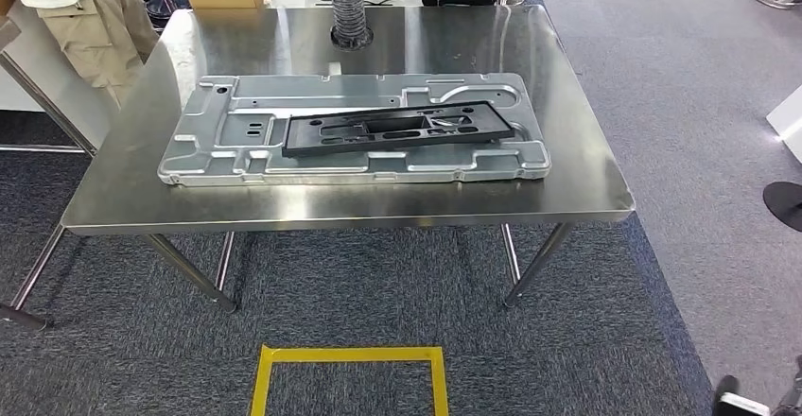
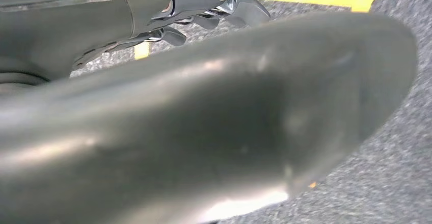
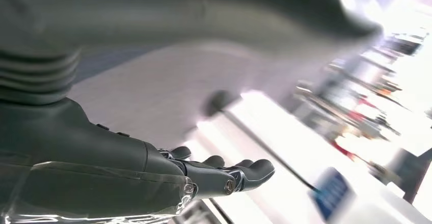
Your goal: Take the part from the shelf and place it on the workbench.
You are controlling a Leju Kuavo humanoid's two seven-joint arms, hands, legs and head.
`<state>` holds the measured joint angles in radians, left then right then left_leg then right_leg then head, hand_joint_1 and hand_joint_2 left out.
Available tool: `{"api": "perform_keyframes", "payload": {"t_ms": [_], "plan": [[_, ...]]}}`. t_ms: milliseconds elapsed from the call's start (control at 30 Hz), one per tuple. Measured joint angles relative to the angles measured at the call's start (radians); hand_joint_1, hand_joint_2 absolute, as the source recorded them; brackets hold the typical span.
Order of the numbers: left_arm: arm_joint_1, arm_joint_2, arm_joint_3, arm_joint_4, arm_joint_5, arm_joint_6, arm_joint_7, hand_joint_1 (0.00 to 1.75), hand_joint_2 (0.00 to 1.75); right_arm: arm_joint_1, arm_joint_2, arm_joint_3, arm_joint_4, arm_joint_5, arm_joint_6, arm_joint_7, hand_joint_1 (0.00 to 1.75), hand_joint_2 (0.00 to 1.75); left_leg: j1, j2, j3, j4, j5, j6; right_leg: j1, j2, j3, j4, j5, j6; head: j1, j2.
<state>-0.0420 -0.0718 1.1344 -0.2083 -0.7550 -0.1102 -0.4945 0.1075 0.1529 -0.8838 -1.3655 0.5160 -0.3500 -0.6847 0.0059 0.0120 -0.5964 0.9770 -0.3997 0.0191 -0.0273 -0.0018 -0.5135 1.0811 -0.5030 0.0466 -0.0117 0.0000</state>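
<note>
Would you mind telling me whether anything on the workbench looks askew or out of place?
The black part lies on the silver panel, slightly tilted against the panel's long edges rather than square with them. Otherwise nothing on the workbench looks spilled or damaged.

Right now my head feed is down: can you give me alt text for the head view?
A long black plastic part with cut-outs lies on a larger stamped silver metal panel, which rests on a stainless steel workbench. A square of yellow floor tape marks the grey carpet in front of the bench, and a person in beige trousers stands at its far left corner.
</note>
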Motion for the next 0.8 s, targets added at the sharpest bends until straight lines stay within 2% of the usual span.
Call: {"api": "perform_keyframes", "payload": {"t_ms": [33,67,100,167,200,233,300,333,367,400,433,467,500,533,567,600,667,700,733,800], "plan": [[0.000,-0.003,0.002,0.000,-0.001,-0.001,0.001,0.00,0.00,-0.013,-0.005,-0.020,0.071,0.046,-0.018,0.001,0.00,0.87,0.000,0.000,-0.008,0.006,0.007,-0.006,0.002,0.001,0.044,-0.067,-0.009,-0.005,-0.001,0.000],[-0.001,-0.006,0.005,0.000,-0.002,-0.002,0.002,0.00,0.00,-0.026,-0.015,-0.044,0.159,0.093,-0.045,0.006,0.00,0.44,0.000,-0.001,-0.013,0.009,0.014,-0.012,0.005,0.001,0.069,-0.110,-0.024,-0.011,0.000,0.000],[-0.001,-0.009,0.009,0.000,-0.004,-0.002,0.003,0.00,0.00,-0.039,-0.028,-0.069,0.255,0.141,-0.078,0.023,0.00,0.00,0.000,-0.002,-0.015,0.008,0.022,-0.019,0.009,0.002,0.075,-0.128,-0.030,-0.020,0.001,0.000],[0.002,-0.014,0.014,0.000,-0.008,-0.004,0.008,0.00,0.00,-0.059,-0.052,-0.117,0.452,0.223,-0.135,0.098,0.00,0.00,0.004,-0.004,-0.020,0.009,0.028,-0.031,0.010,-0.001,0.062,-0.129,-0.014,-0.037,0.004,0.000],[0.004,-0.016,0.016,0.000,-0.010,-0.007,0.012,0.00,0.00,-0.068,-0.061,-0.133,0.538,0.254,-0.148,0.152,0.00,0.00,0.006,-0.005,-0.029,0.025,0.005,-0.036,0.009,-0.003,0.052,-0.131,-0.002,-0.047,0.003,0.000],[0.006,-0.016,0.017,0.000,-0.012,-0.010,0.015,0.00,0.00,-0.074,-0.067,-0.144,0.615,0.280,-0.151,0.205,0.00,0.00,0.007,-0.006,-0.041,0.061,-0.036,-0.039,0.008,-0.005,0.039,-0.133,0.011,-0.054,0.000,0.000],[0.006,-0.018,0.019,0.000,-0.015,-0.015,0.020,0.00,0.00,-0.083,-0.075,-0.157,0.746,0.322,-0.139,0.302,0.00,0.00,0.008,-0.006,-0.075,0.189,-0.149,-0.044,0.012,-0.006,0.008,-0.131,0.036,-0.062,-0.003,0.000],[0.005,-0.019,0.020,0.000,-0.017,-0.017,0.022,0.00,0.00,-0.086,-0.077,-0.160,0.800,0.340,-0.127,0.343,0.00,0.00,0.008,-0.006,-0.086,0.256,-0.185,-0.046,0.015,-0.006,-0.008,-0.129,0.047,-0.063,-0.004,0.000],[0.004,-0.019,0.020,0.000,-0.018,-0.018,0.023,0.00,0.00,-0.089,-0.078,-0.162,0.847,0.355,-0.113,0.382,0.00,0.00,0.007,-0.006,-0.085,0.301,-0.197,-0.046,0.018,-0.006,-0.026,-0.126,0.058,-0.064,-0.004,0.000],[0.004,-0.019,0.021,0.000,-0.019,-0.019,0.023,0.00,0.00,-0.093,-0.078,-0.163,0.888,0.369,-0.094,0.422,0.00,0.00,0.007,-0.006,-0.065,0.310,-0.185,-0.043,0.021,-0.006,-0.043,-0.121,0.068,-0.064,-0.004,0.000],[0.003,-0.019,0.021,0.000,-0.020,-0.020,0.024,0.00,0.00,-0.097,-0.077,-0.163,0.923,0.381,-0.072,0.462,0.00,0.00,0.006,-0.006,-0.027,0.279,-0.159,-0.038,0.023,-0.006,-0.059,-0.116,0.077,-0.063,-0.004,0.000],[0.002,-0.019,0.021,0.000,-0.021,-0.022,0.024,0.00,0.00,-0.101,-0.077,-0.163,0.953,0.392,-0.045,0.505,0.00,0.00,0.004,-0.006,0.029,0.214,-0.136,-0.032,0.025,-0.005,-0.073,-0.111,0.086,-0.062,-0.004,0.000],[0.000,-0.018,0.022,0.000,-0.023,-0.024,0.024,0.00,0.00,-0.105,-0.077,-0.163,0.980,0.401,-0.015,0.549,0.00,0.00,0.001,-0.006,0.091,0.128,-0.129,-0.025,0.028,-0.005,-0.085,-0.105,0.094,-0.060,-0.004,0.000],[-0.003,-0.018,0.022,0.000,-0.026,-0.027,0.025,0.00,0.00,-0.110,-0.077,-0.163,1.002,0.408,0.015,0.589,0.00,0.00,-0.002,-0.007,0.141,0.056,-0.132,-0.019,0.030,-0.005,-0.093,-0.102,0.102,-0.056,-0.003,0.000],[-0.005,-0.017,0.022,0.000,-0.030,-0.030,0.024,0.00,0.00,-0.114,-0.076,-0.163,1.022,0.413,0.042,0.621,0.00,0.00,-0.005,-0.007,0.172,0.003,-0.141,-0.014,0.031,-0.005,-0.097,-0.100,0.111,-0.051,-0.003,0.000],[-0.007,-0.017,0.022,0.000,-0.032,-0.032,0.024,0.00,0.00,-0.118,-0.076,-0.163,1.040,0.418,0.064,0.645,0.00,0.00,-0.008,-0.007,0.182,-0.022,-0.147,-0.009,0.030,-0.006,-0.100,-0.101,0.120,-0.046,-0.004,0.000],[-0.007,-0.017,0.022,0.000,-0.036,-0.036,0.023,0.00,0.00,-0.124,-0.076,-0.163,1.066,0.427,0.092,0.670,0.00,0.00,-0.008,-0.004,0.168,-0.029,-0.131,0.003,0.028,-0.005,-0.105,-0.102,0.132,-0.034,-0.007,0.000],[-0.008,-0.017,0.022,0.000,-0.038,-0.036,0.022,0.00,0.00,-0.127,-0.076,-0.162,1.078,0.431,0.102,0.678,0.00,0.00,-0.007,-0.002,0.158,-0.031,-0.118,0.011,0.027,-0.003,-0.112,-0.090,0.115,-0.029,-0.007,0.000],[-0.009,-0.017,0.022,0.000,-0.040,-0.037,0.022,0.00,0.00,-0.128,-0.076,-0.162,1.087,0.435,0.110,0.685,0.00,0.00,-0.005,0.000,0.146,-0.035,-0.104,0.018,0.025,-0.001,-0.124,-0.061,0.079,-0.024,-0.003,0.000],[-0.010,-0.016,0.022,0.000,-0.042,-0.037,0.022,0.00,0.00,-0.131,-0.076,-0.161,1.103,0.440,0.119,0.695,0.00,0.00,-0.005,0.002,0.114,-0.035,-0.078,0.026,0.020,0.001,-0.157,0.056,-0.033,-0.016,0.002,0.000]]}}
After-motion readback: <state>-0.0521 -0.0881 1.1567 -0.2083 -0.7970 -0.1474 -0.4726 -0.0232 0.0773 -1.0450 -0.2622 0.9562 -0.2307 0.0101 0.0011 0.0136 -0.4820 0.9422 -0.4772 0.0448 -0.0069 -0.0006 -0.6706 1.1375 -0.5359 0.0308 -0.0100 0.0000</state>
